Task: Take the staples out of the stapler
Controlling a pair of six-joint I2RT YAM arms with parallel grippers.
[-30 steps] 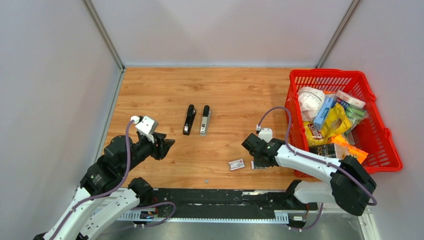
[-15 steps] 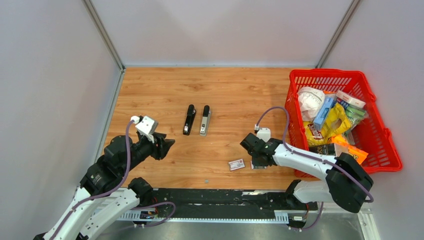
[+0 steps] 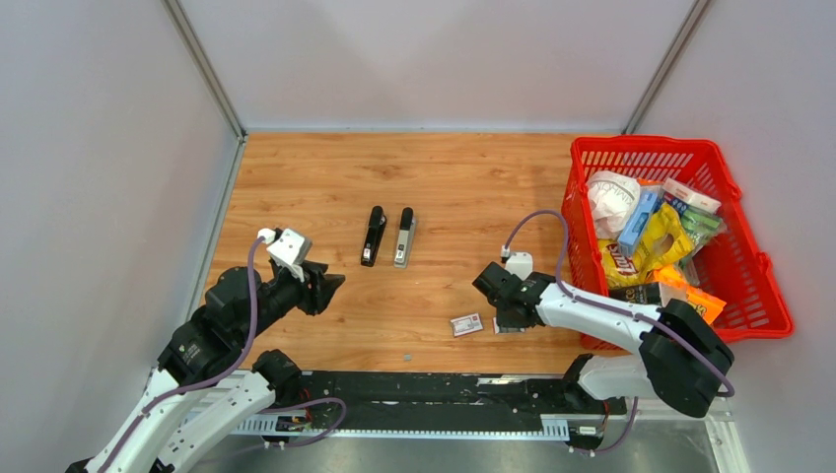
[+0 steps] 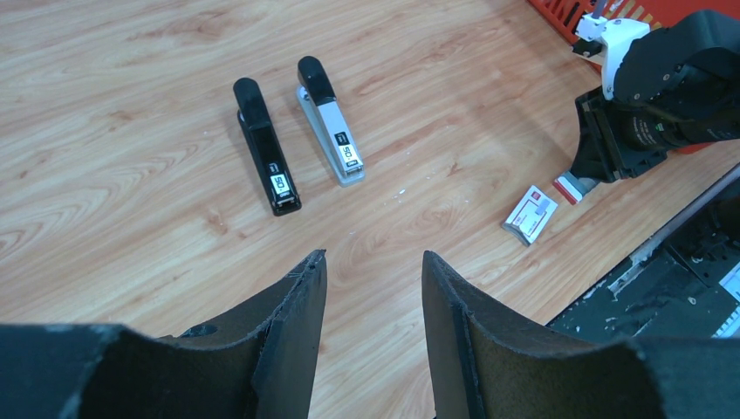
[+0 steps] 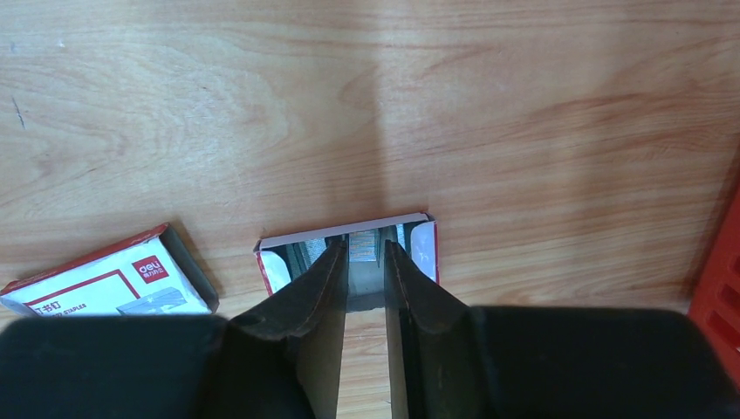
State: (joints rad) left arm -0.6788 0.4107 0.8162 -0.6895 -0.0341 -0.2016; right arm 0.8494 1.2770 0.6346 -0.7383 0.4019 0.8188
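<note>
A black stapler and a grey stapler lie side by side mid-table, also seen as the black stapler and the grey stapler in the left wrist view. My right gripper points down into a small open white-and-red tray, its jaws narrowly apart. A short silvery strip of staples lies in the tray between the fingertips. From above, the right gripper hides most of the tray. My left gripper hovers open and empty over bare wood, well short of the staplers.
The box's white-and-red sleeve lies just left of the tray. A red basket full of snack packets stands at the right edge, close to the right arm. Grey walls enclose the table. A black rail runs along the near edge.
The right gripper's jaws have parted a little over the tray, and that arm has edged slightly left. The left arm and both staplers have not moved.
</note>
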